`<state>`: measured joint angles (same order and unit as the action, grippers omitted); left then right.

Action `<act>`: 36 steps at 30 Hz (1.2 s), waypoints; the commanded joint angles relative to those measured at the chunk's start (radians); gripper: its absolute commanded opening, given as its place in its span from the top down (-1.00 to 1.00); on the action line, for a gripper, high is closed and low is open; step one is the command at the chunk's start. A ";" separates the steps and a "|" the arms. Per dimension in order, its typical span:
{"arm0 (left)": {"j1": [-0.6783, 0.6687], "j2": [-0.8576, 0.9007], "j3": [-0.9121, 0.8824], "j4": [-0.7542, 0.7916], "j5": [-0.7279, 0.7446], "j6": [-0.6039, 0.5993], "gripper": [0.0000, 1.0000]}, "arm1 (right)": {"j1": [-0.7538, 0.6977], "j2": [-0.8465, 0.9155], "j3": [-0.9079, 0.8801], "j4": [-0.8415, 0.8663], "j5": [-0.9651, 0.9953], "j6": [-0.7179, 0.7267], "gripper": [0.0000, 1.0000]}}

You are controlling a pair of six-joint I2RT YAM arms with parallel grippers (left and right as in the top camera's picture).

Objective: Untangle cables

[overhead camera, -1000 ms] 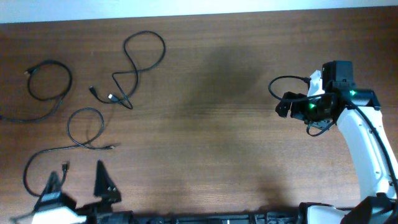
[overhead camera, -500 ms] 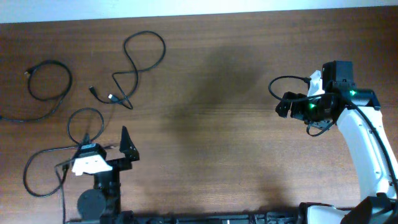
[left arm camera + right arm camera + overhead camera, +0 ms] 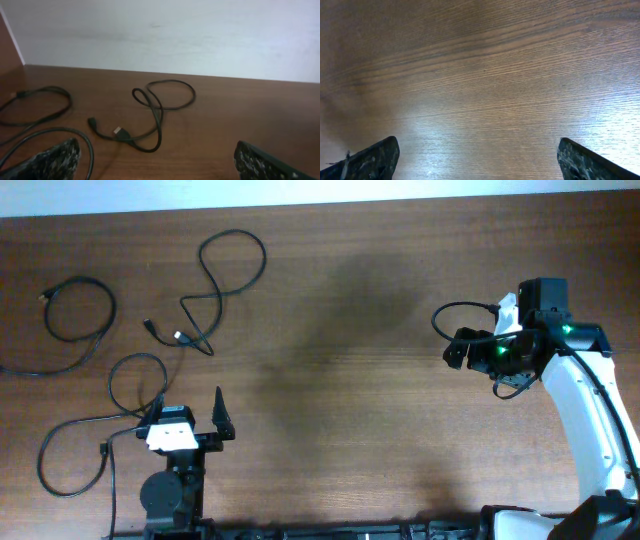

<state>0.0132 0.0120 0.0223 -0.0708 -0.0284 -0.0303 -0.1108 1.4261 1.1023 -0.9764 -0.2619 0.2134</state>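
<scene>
Three cables [image 3: 151, 101] on left half of table [image 3: 350, 390], lying apart:
- loop cable [image 3: 112, 310] at far left
- figure-eight cable [image 3: 235, 233] at top
- long cable [image 3: 138, 356] nearest to left gripper [image 3: 188, 414]

Left gripper faces figure-eight cable, jaws wide, holding nothing. Long cable passes just beside one finger [image 3: 50, 161].

Right gripper [image 3: 458, 352] at right side, jaws wide too, empty, well apart from cables.
</scene>
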 commanded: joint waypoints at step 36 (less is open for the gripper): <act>-0.004 -0.008 -0.014 -0.012 0.038 0.061 -0.97 | -0.001 0.000 0.002 0.000 0.005 0.005 -0.98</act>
<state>0.0132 0.0154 0.0212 -0.0860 -0.0101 0.0090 -0.1108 1.4261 1.1023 -0.9764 -0.2619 0.2134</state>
